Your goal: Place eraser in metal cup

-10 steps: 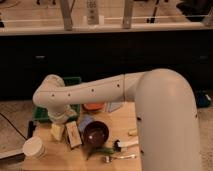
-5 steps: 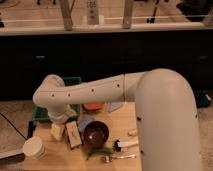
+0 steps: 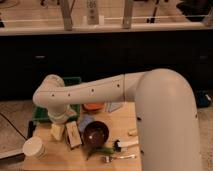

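Tool [image 3: 62, 119] hangs low under the arm [image 3: 85, 93], over the desk's [image 3: 60, 156] left side; whether it is spread or pressed together, I cannot tell. Cup [image 3: 85, 122] — small, round, grey — stands at the tool's 3 o'clock, just beside the bowl [image 3: 95, 134], at its 10 o'clock.

tool [image 3: 64, 121] (hidden) rear-left | bowl [image 3: 95, 134] centre | paper cup [image 3: 34, 148] front-left

one view | high behind arm [image 3: 100, 92] | down onto table [image 3: 60, 155] | probably close
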